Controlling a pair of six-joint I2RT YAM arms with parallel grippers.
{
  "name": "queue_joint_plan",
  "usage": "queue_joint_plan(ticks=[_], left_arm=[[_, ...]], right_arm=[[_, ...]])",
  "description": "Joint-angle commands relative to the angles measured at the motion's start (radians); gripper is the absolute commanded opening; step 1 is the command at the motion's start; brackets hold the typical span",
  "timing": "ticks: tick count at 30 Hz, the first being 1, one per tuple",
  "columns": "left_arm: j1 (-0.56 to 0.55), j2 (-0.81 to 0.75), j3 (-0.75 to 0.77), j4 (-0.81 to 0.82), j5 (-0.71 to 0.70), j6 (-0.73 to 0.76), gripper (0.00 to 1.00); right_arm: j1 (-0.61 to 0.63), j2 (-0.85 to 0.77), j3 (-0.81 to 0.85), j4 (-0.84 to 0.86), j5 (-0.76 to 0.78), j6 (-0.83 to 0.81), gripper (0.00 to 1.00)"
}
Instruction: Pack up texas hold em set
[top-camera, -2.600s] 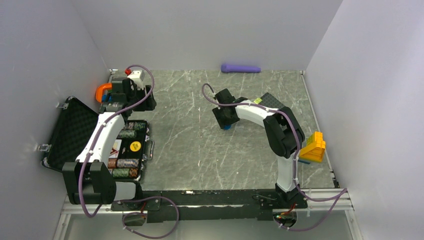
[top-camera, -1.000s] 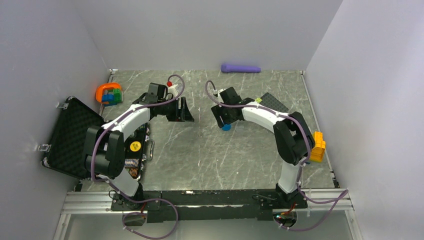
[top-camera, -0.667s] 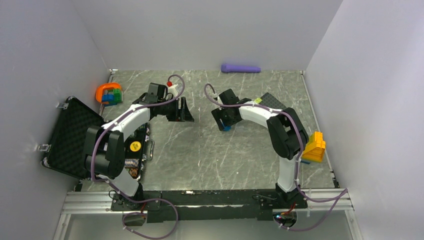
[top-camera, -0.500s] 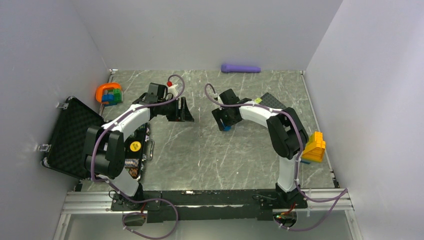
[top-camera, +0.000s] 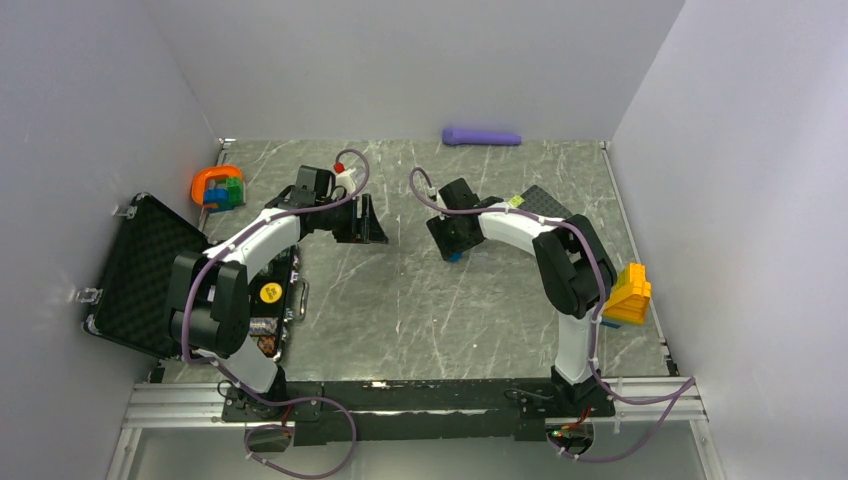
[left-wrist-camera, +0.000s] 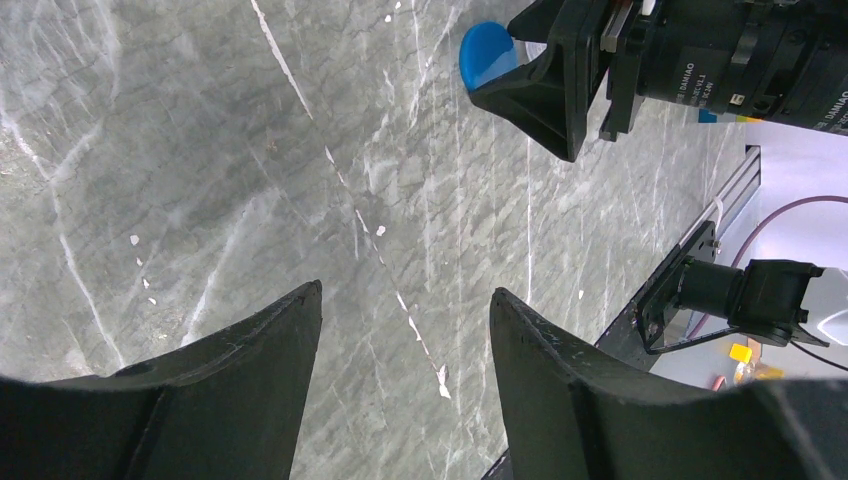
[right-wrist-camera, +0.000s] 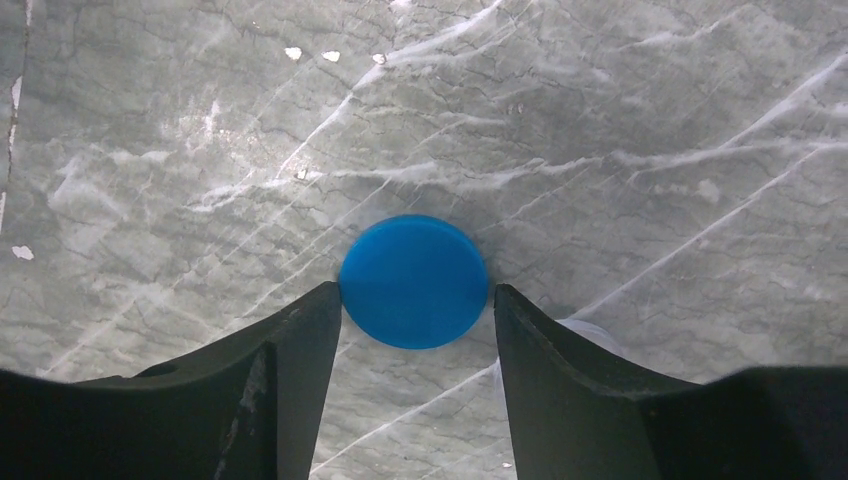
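Observation:
The black foam-lined case (top-camera: 140, 265) lies open at the left, its tray holding striped chip stacks (top-camera: 262, 327) and a yellow disc (top-camera: 269, 293). A blue disc (right-wrist-camera: 413, 280) lies flat on the marble table; it also shows in the top view (top-camera: 455, 257) and the left wrist view (left-wrist-camera: 485, 55). My right gripper (right-wrist-camera: 417, 288) is low over it, open, its fingertips on either side of the disc; the left tip touches its edge and the right one is a sliver off. My left gripper (left-wrist-camera: 405, 290) is open and empty over bare table, left of the right gripper (left-wrist-camera: 560, 80).
An orange ring toy with coloured blocks (top-camera: 218, 186) sits at the back left. A purple cylinder (top-camera: 482, 136) lies by the back wall. A black studded plate (top-camera: 548, 205) is behind the right arm, and a yellow block (top-camera: 630, 293) is at the right edge.
My left arm swung from over the case out to the table's middle, then held still. My right gripper stayed at the blue disc and settled slightly around it.

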Motion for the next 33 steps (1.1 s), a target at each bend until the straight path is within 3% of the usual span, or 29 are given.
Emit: queue_joint_plan(ticks=[1, 12, 33], left_arm=[[-0.006, -0.031, 0.024, 0.016, 0.021, 0.007, 0.66], [-0.043, 0.017, 0.017, 0.036, 0.059, -0.017, 0.66], [-0.078, 0.175, -0.016, 0.169, 0.245, -0.181, 0.67]], right_arm=[[0.003, 0.026, -0.033, -0.026, 0.051, -0.013, 0.60], [0.062, -0.060, -0.100, 0.039, 0.058, -0.011, 0.39], [0.160, -0.412, -0.370, 0.327, -0.062, -0.024, 0.34]])
